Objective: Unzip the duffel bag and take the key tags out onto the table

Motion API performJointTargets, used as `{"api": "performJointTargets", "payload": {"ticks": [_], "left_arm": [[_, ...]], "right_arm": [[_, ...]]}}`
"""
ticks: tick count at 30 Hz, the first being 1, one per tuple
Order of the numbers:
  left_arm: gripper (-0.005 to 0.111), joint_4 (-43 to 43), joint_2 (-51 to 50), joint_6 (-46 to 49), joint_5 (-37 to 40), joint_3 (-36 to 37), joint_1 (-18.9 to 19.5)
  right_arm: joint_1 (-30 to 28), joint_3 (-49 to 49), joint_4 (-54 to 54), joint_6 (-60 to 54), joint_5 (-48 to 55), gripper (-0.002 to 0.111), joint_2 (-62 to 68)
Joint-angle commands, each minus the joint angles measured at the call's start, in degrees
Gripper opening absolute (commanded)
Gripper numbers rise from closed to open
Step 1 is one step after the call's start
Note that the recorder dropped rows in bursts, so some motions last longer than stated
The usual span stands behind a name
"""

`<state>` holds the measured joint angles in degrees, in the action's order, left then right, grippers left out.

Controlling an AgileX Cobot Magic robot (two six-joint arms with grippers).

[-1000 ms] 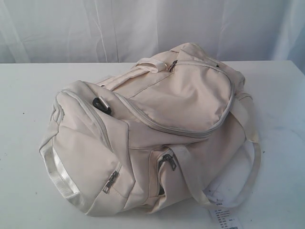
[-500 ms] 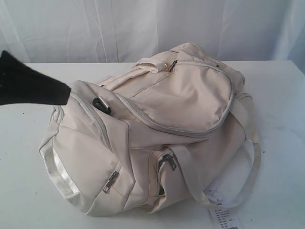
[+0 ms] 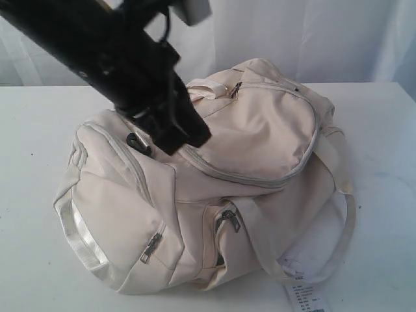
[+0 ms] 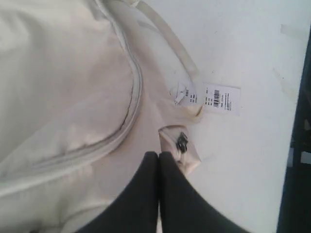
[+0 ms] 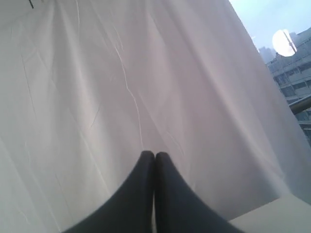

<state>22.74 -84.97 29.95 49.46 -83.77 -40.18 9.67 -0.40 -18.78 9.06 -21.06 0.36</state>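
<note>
The cream-white duffel bag (image 3: 260, 140) lies on the white table (image 3: 32, 169) with its curved grey main zipper (image 3: 227, 173) closed. My left gripper (image 3: 190, 139) hangs over the bag's top panel beside the black ring (image 3: 138, 143), its fingers pressed together and holding nothing. In the left wrist view the left gripper (image 4: 159, 154) is above the bag (image 4: 63, 97), near a small side pocket's zipper pull (image 4: 182, 142). My right gripper (image 5: 154, 154) is shut and empty, facing a white curtain. The key tags are hidden.
A white printed paper label (image 3: 307, 296) lies on the table by the bag's webbing strap (image 3: 344, 224); the left wrist view shows the label (image 4: 222, 98) too. White curtains (image 3: 292, 32) hang behind the table. One small side pocket is zipped, the other partly open.
The left arm has swung in from the left edge and now reaches over the bag's top. The bag has not moved.
</note>
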Motion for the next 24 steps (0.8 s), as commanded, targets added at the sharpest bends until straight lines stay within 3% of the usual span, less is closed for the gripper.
{"api": "performJointTargets", "payload": {"ticks": [1, 6, 9, 12, 14, 17, 24], "left_arm": [[0.019, -2.7, -4.1, 4.2, -5.1, -0.5, -3.9], [0.064, -5.6, -8.6, 4.9, -8.5, -0.5, -4.1], [0.071, -6.2, -11.2, 4.9, -8.9, -0.5, -4.1], [0.057, -6.6, -13.6, 4.9, -5.9, -0.5, -4.1], [0.040, -7.4, -14.6, 4.6, -1.6, -0.5, -4.1], [0.002, -11.0, -15.1, 0.4, 4.6, -0.5, -4.1], [0.000, -16.4, -14.2, -2.6, 16.9, 0.9, -3.9]], "right_arm": [[-0.5, 0.4, -1.3, -0.9, 3.5, 0.000, -0.4], [-0.5, 0.4, -2.0, 1.6, 11.8, 0.000, -0.4], [-0.5, 0.4, -2.0, 1.6, 11.7, 0.000, -0.4], [-0.5, 0.4, -2.0, 1.6, 11.6, 0.000, -0.4], [-0.5, 0.4, -2.0, 1.6, 11.7, 0.000, -0.4], [-0.5, 0.4, -2.1, 1.8, 11.7, 0.000, -0.4], [-0.5, 0.3, -2.1, 2.8, 16.7, 0.000, -0.4]]}}
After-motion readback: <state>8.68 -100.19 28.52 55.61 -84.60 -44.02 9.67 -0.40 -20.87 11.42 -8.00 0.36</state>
